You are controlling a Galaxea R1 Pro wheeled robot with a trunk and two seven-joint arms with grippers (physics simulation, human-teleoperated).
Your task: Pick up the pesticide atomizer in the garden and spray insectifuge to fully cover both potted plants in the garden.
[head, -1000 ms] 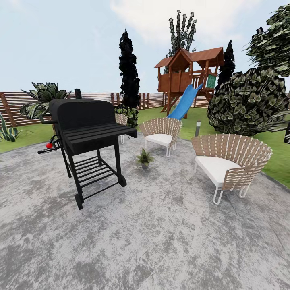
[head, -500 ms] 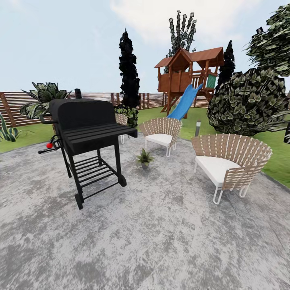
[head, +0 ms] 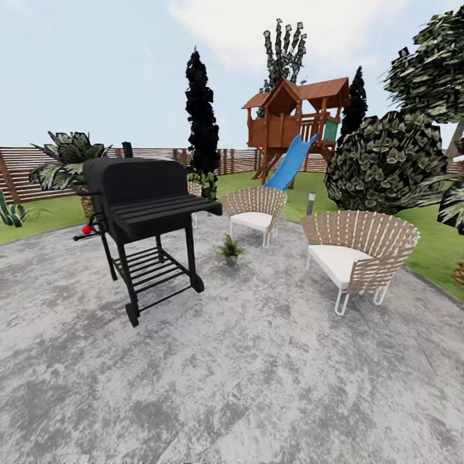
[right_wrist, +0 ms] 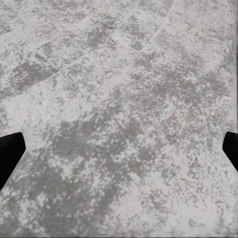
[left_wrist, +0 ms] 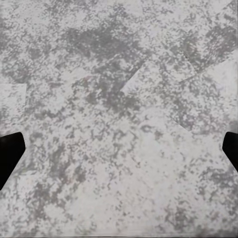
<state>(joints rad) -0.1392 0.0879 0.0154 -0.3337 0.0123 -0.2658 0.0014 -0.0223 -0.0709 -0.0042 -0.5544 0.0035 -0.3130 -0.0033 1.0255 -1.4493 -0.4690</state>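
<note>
Stone patio (head: 258, 374), small leafy potted plant (head: 230, 248)

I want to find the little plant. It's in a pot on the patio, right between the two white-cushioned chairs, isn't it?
Not quite. The head view shows the little potted plant on the stone patio between the black grill and the farther wicker chair, not between the two chairs.

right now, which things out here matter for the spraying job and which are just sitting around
For the job:
- potted plant, small, on the patio
- left gripper and right gripper, both open, over bare stone

Just there:
- black grill
- wicker chairs
- bollard lamp
- playhouse with blue slide
</note>
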